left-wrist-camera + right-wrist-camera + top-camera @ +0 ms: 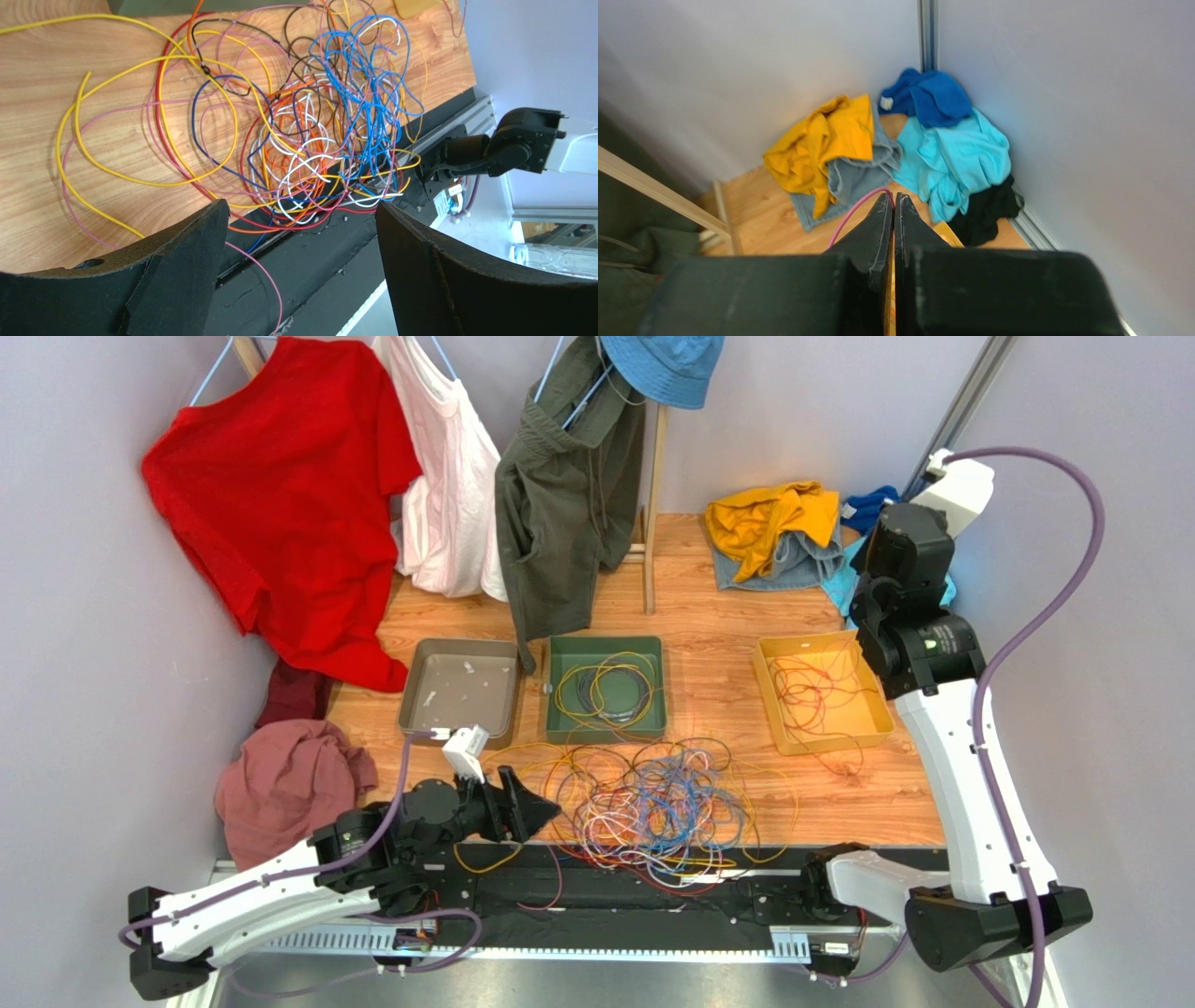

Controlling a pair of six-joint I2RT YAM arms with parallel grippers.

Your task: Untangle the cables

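Observation:
The cables (652, 812) lie in a tangle of blue, white, orange, yellow, red and purple wires at the table's near edge, spilling onto the black rail. In the left wrist view the tangle (316, 119) is just ahead of my fingers. My left gripper (540, 809) (302, 204) stands wide open at the tangle's left side, and one pink strand (263, 273) runs loosely between its jaws. My right gripper (893, 199) is raised high at the back right, shut on a pink cable (854, 210) that curves down to the left from its tips.
Three trays stand in a row behind the tangle: a grey one (456, 686), a green one (606, 643) holding yellow and dark grey loops, and a yellow one (765, 700) holding red strands. Clothes hang at the back, with heaps of clothes at the back right (772, 525) and left (288, 784).

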